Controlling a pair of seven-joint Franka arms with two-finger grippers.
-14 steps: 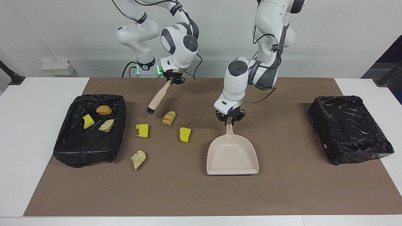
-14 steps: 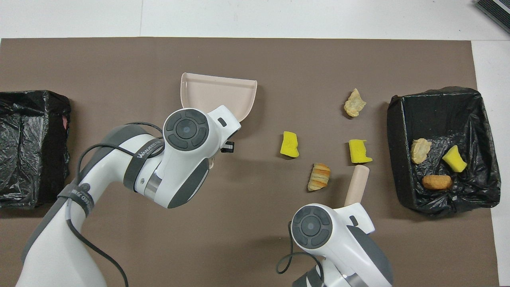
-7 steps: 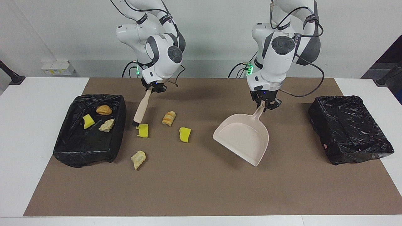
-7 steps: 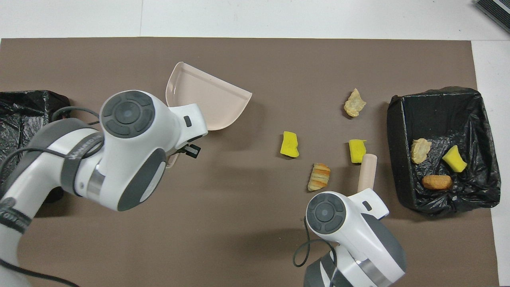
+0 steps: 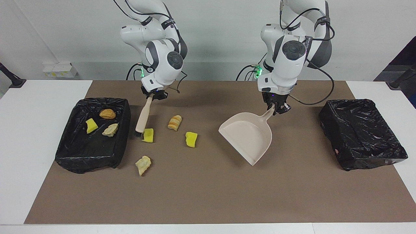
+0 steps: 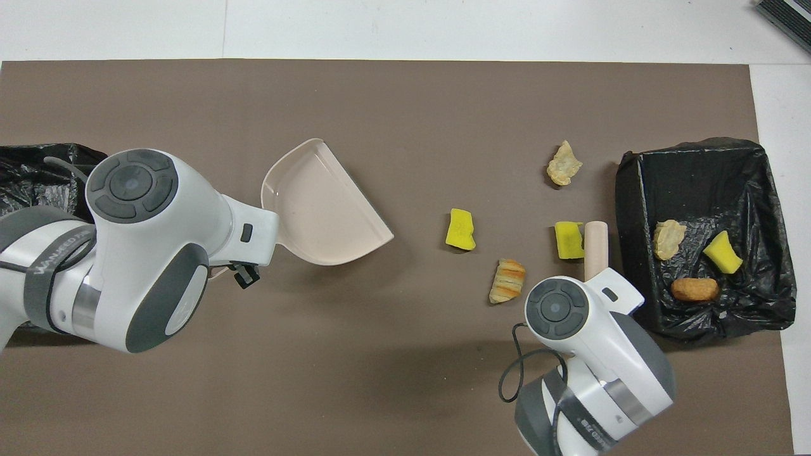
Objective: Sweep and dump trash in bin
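facing view: right end effector [image 5: 153, 95] clamps brush [image 5: 143, 115], bristles beside a yellow scrap [image 5: 148, 135]; left end effector [image 5: 276, 107] grips dustpan [image 5: 249, 136] | overhead view: four trash [image 6: 460, 228] scraps on bench centre, three in bin [image 6: 633, 190] at right-arm edge | advice: keep bristles low, pan lip flat

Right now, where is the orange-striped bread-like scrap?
The orange-striped bread-like scrap lies on the brown mat, outside both bins, between two yellow spongy wedges and nearer the robots than both, toward the right arm's end.
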